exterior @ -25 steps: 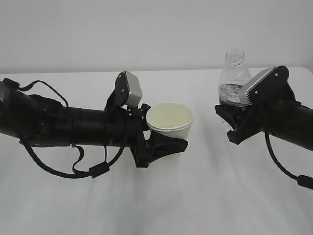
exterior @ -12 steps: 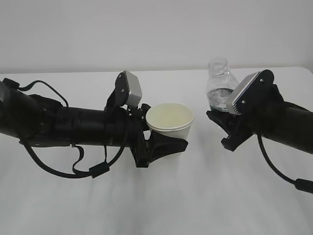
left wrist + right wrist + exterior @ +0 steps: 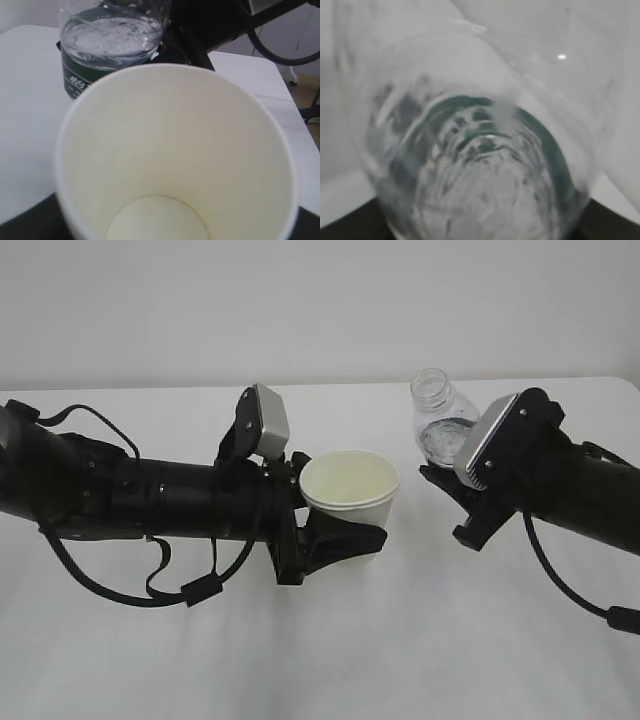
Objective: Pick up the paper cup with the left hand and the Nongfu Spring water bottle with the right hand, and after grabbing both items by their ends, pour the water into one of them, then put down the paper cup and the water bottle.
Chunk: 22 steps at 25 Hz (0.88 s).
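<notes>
Two black arms meet over a white tabletop (image 3: 420,640), each with its load held clear of the surface. The left hand's pincer (image 3: 335,540) is clenched around the lower part of the paper cup (image 3: 350,490), which stands upright with its mouth open; the left wrist view shows its inside dry and empty. The right hand's pincer (image 3: 450,485) grasps the Nongfu Spring water bottle (image 3: 440,420) low on its body, near the green label band (image 3: 75,75). The capless neck leans toward the cup, and the bottle hangs just beside the cup's rim, apart from it. The water (image 3: 112,40) lies well below the neck, none of it at the mouth yet.

The pour looks about to start, and the risks are plain. The bottle's mouth is not yet over the cup, so further tipping now would likely send water onto the tabletop. A sudden tilt could make the stream overshoot the far rim. The thin cup may buckle in its low grip, or rock if the neck knocks it.
</notes>
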### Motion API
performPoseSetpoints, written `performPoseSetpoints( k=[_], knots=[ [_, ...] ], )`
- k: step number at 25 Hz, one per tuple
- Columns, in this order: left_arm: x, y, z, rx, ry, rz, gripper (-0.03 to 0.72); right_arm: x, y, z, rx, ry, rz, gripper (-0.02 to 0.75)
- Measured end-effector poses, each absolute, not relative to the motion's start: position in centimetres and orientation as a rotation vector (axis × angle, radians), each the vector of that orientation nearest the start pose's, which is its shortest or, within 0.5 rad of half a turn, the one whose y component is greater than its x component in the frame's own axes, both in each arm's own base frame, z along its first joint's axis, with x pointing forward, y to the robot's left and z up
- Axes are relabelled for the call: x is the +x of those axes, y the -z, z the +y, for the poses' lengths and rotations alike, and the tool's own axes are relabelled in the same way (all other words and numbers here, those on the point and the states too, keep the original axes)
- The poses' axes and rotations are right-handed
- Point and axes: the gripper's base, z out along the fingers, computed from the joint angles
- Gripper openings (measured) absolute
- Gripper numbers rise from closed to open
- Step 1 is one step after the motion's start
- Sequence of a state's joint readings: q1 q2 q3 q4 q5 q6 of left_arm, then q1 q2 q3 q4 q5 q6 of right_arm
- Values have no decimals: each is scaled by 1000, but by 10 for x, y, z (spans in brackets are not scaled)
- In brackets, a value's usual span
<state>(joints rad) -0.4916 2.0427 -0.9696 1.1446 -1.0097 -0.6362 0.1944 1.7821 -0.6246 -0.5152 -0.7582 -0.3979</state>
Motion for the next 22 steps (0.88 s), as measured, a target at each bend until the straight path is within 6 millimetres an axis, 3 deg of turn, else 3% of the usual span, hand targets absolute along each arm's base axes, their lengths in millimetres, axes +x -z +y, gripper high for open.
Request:
performPoseSetpoints(
  k=[9,16,22],
  knots=[
    [288,-138,-239,1274,1082,1488,498,304,-153,96,-1142,90,1506,420],
    [276,-138,-253,1322,1114,1461,494,303,-156,99,-1173,101,1433,420],
    [279,-140,-254,1264,1115,1473,492,300,-159,108,-1233,124,1343,420]
  ],
)
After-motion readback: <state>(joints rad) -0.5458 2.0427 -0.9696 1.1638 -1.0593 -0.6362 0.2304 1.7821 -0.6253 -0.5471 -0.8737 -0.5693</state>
